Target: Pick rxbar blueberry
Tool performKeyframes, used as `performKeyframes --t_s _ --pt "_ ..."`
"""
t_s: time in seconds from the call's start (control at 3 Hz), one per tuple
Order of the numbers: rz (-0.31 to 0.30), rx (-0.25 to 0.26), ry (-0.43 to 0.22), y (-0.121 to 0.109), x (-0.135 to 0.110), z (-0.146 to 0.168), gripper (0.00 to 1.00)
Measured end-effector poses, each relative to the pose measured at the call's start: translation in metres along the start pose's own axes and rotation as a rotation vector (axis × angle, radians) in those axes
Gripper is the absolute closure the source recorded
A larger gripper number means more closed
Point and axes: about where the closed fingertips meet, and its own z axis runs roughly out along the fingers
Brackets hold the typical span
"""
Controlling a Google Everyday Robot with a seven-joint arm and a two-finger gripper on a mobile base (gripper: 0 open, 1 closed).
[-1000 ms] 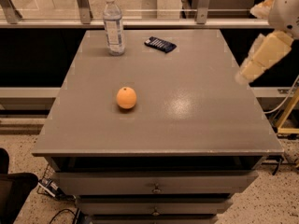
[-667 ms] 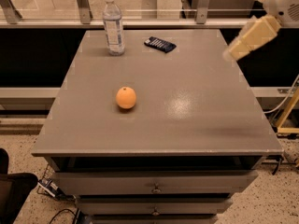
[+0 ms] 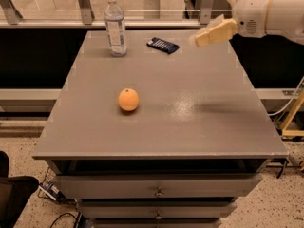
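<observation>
- Grey worktop (image 3: 199,122) carries the rxbar blueberry (image 3: 163,45), which lies flat near the far edge, just right of the water bottle (image 3: 115,25).
- Orange (image 3: 128,99) sits mid-worktop, well apart from the bar.
- Gripper (image 3: 212,14) hovers over the far right corner, right of the bar; jaws apart, holding nothing.

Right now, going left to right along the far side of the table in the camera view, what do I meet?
Water bottle → rxbar blueberry → gripper, which hangs above the table near its far right corner.
</observation>
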Motion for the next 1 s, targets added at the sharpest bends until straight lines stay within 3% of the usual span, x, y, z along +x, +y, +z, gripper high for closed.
performKeyframes --t_s 0.33,1.0 --pt "-0.002 0.037 -0.074 -0.0058 -0.015 0.0175 0.0" --pt "0.004 0.043 -0.063 -0.0074 -0.0142 0.0226 0.0"
